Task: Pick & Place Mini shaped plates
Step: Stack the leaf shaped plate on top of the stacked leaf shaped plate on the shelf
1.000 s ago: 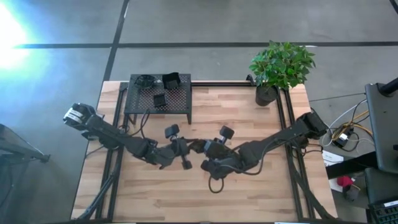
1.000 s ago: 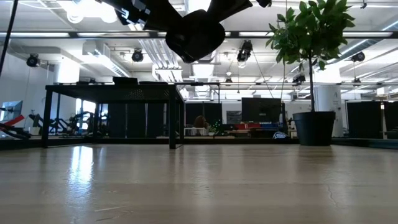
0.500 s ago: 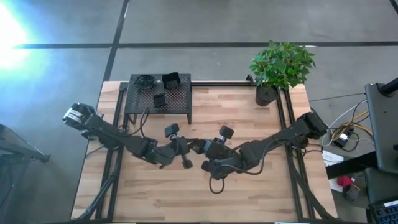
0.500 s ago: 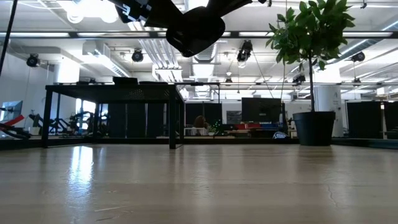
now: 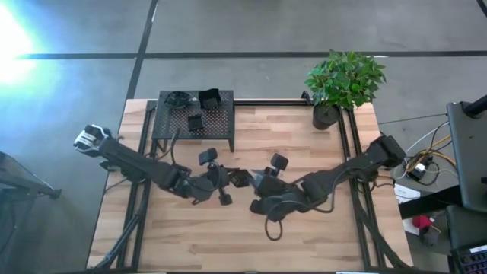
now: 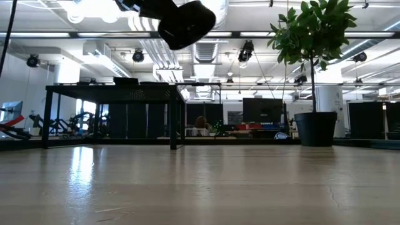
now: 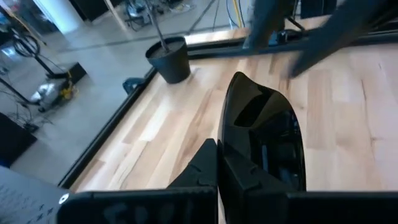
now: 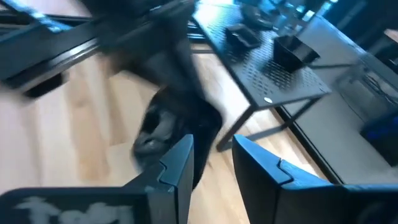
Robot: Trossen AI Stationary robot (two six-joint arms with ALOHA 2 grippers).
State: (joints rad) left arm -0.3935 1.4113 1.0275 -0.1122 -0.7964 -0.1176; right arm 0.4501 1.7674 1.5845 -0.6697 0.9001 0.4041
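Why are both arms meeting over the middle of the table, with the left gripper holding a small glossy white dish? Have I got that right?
Nearly. The dish is glossy black, not white; the left wrist view shows it clamped in the left gripper. The rest stands: in the high view both arms meet over the middle of the table, the right gripper just beside the dish.

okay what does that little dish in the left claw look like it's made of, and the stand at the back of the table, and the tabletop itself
Dish: glossy black, probably glazed ceramic or hard plastic; it reflects light sharply.
Stand: black metal, by the look of it, with a matte finish; its top is a grid of punched holes on thin legs.
Tabletop: pale wood, lightly sealed; glued strips and grain show.
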